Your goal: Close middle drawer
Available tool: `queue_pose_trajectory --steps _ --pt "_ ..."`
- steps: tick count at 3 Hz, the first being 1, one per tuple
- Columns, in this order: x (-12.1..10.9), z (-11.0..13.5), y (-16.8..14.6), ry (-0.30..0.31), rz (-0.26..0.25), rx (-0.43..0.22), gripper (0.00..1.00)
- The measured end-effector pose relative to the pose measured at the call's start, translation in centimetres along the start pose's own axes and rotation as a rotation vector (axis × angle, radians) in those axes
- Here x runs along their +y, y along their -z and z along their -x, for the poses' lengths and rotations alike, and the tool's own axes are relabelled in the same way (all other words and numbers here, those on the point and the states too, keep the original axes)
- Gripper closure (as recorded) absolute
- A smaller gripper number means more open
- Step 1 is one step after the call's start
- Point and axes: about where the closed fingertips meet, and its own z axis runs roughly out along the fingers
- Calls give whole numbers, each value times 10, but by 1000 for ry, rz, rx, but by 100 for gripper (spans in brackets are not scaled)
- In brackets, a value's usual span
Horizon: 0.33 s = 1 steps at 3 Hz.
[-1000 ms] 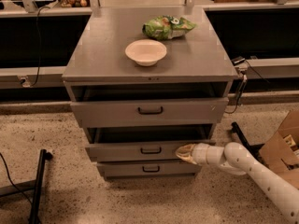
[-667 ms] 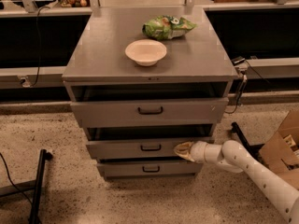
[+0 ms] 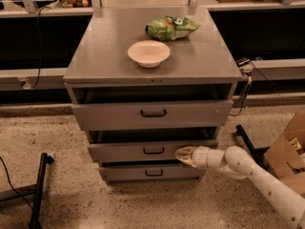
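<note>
The grey cabinet has three drawers. The middle drawer has a low wide grey front with a small dark handle; it stands slightly out, with a dark gap above it. My gripper comes in from the lower right on a white arm. Its tip rests against the middle drawer's front, right of the handle.
The top drawer sticks out further than the middle one. The bottom drawer lies below. A white bowl and a green bag sit on the cabinet top. A cardboard box stands at right, a black stand at left.
The gripper has moved left against the middle drawer's front, and the drawer has slid further into the cabinet.
</note>
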Motion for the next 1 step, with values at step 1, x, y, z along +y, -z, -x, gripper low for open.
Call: queue_pose_trajectory --steps 1 --pt "21 9 10 -26 14 -30 100"
